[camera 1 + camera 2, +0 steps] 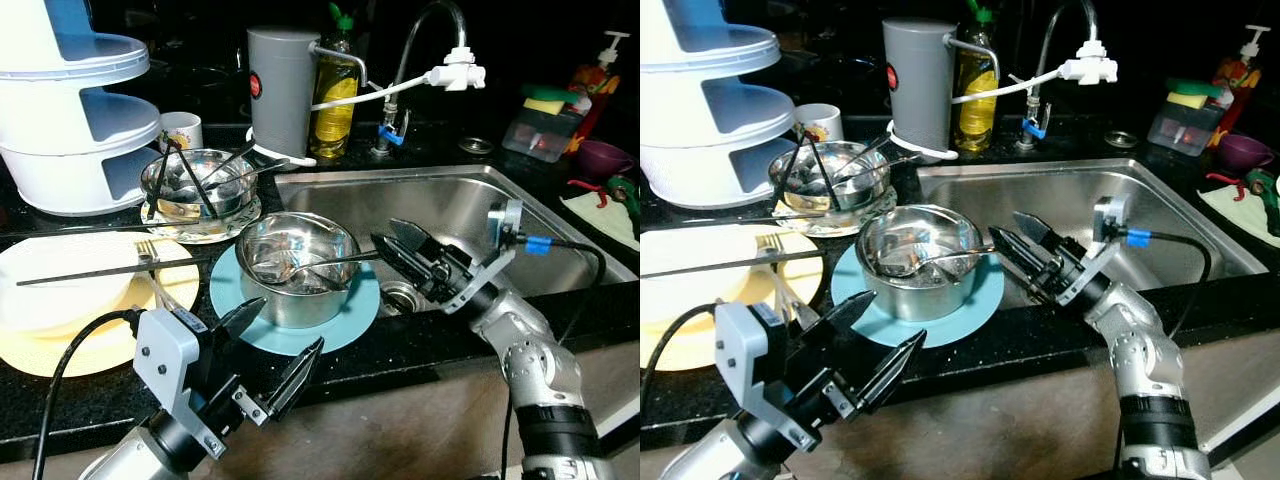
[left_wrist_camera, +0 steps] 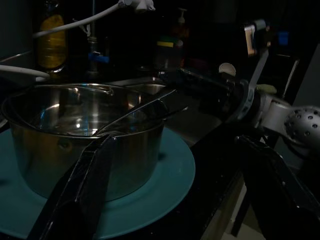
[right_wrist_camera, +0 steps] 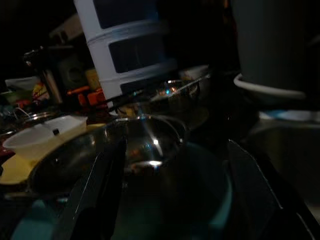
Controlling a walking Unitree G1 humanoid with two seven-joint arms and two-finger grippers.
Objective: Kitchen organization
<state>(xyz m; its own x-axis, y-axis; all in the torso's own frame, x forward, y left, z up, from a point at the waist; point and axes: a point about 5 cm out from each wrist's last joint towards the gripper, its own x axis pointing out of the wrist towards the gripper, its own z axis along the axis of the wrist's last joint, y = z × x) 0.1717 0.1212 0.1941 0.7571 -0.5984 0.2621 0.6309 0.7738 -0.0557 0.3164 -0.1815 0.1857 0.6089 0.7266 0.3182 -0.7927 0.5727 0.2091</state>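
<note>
1. The steel pot [image 1: 295,265] stands on a teal plate [image 1: 352,320] at the front of the black counter [image 1: 420,345], just beside the sink [image 1: 470,215]. A ladle [image 1: 325,264] lies in it, its long handle running out over the rim toward the sink.
2. The right gripper [image 1: 398,245] sits over the sink edge with its fingers spread apart, their tips just beside the end of the ladle handle; whether they touch it I cannot tell. Nothing is clamped.
3. The left gripper [image 1: 278,350] hovers in front of the plate's near rim, its 2 fingers also apart and holding nothing.
4. Handling, as I judge it: the pot is thin stainless steel, stiff, light when empty, with a smooth slippery wall. A pinch across the rim, 1 finger inside and 1 outside, looks the surest hold. The wall is too wide and slick to squeeze from the sides.
5. The ladle is rigid and light but loose in the pot. Its thin handle can roll between the fingers, so grip it near the end, flat face to the pads, and lift it out first.
6. The plate could slide or chip on the stone if the pot is dragged.
7. Behind stand a steel bowl [image 1: 195,190] full of utensils, and a yellow plate [image 1: 60,340] holding a fork [image 1: 150,255].
</note>
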